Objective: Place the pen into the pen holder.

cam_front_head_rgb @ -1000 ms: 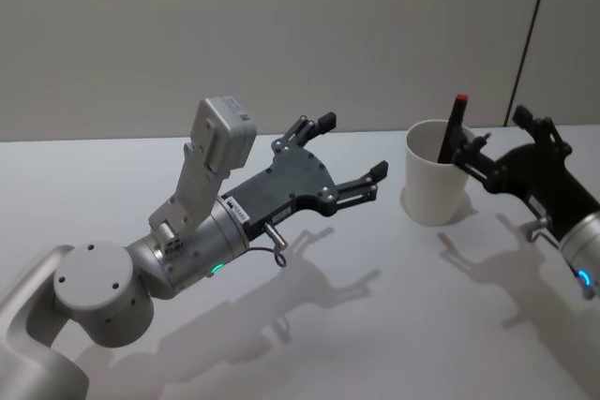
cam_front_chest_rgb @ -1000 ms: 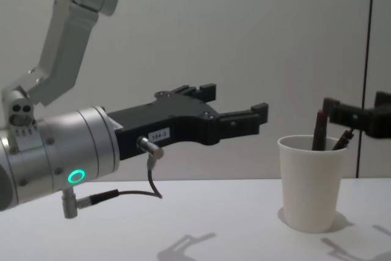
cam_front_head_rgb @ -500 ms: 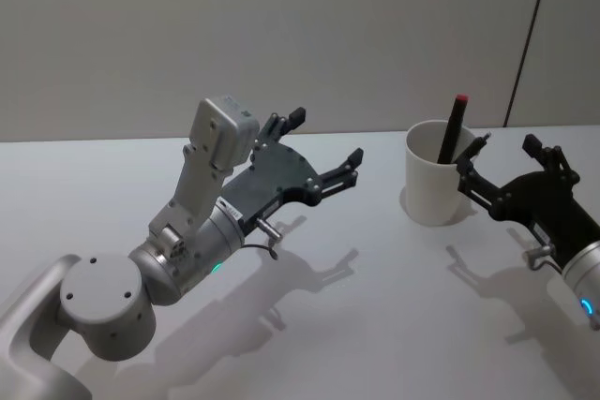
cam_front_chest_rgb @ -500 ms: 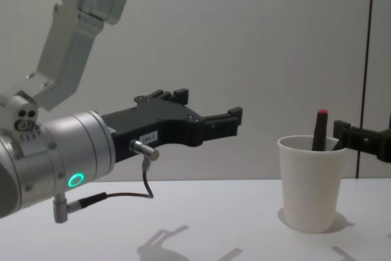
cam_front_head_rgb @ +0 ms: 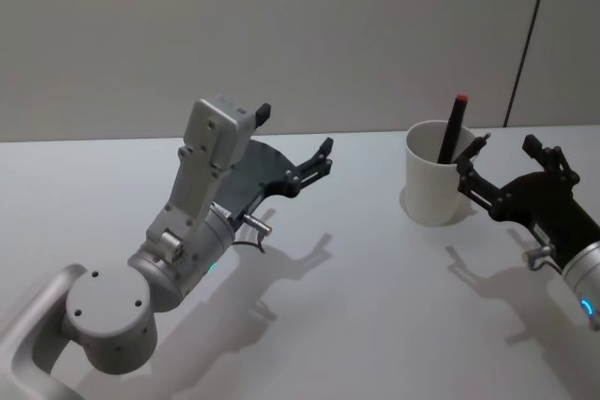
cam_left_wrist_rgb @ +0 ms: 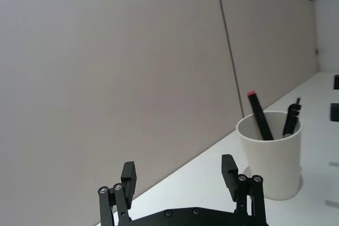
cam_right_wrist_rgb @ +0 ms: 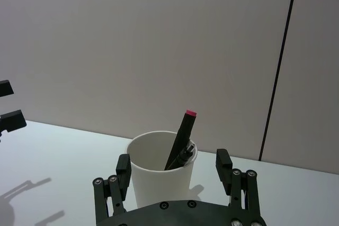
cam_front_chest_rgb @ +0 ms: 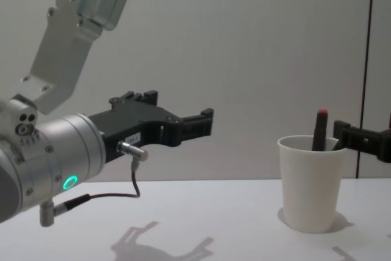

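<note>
Right tool (cam_right_wrist_rgb: pixel 174 175) spread beside pen holder (cam_front_head_rgb: pixel 434 185), pen (cam_front_head_rgb: pixel 450 129) lower half hidden inside, left tool (cam_front_head_rgb: pixel 292 150) spread, apart.

Pen's (cam_front_head_rgb: pixel 450 138) lower end inside pen holder (cam_front_head_rgb: pixel 431 189)

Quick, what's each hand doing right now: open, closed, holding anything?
Left hand: open, empty, raised above the table, well left of the pen holder.
Right hand: open, empty, just right of the pen holder; the pen stands inside it.
</note>
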`<state>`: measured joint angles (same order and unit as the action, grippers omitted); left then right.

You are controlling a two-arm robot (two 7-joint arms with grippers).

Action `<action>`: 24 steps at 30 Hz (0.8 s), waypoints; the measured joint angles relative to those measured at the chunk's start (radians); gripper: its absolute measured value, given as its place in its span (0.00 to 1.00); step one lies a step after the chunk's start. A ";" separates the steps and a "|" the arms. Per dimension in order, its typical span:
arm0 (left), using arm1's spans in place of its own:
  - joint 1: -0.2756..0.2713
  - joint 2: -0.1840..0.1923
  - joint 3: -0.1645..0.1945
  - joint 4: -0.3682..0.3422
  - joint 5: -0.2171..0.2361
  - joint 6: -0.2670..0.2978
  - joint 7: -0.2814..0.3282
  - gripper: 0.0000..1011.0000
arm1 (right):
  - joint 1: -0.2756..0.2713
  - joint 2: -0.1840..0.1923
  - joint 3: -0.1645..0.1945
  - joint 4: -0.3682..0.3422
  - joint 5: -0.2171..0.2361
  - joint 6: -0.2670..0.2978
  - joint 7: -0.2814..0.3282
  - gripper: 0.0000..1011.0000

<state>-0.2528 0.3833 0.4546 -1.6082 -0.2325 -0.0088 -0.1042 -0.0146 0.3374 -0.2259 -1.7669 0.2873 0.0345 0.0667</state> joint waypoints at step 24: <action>0.017 -0.001 0.000 -0.019 0.033 0.024 0.094 0.99 | 0.000 0.000 0.000 0.000 0.000 0.000 0.000 0.99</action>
<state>-0.2362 0.3821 0.4542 -1.6274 -0.1997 0.0149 -0.0101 -0.0147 0.3375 -0.2259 -1.7668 0.2873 0.0340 0.0668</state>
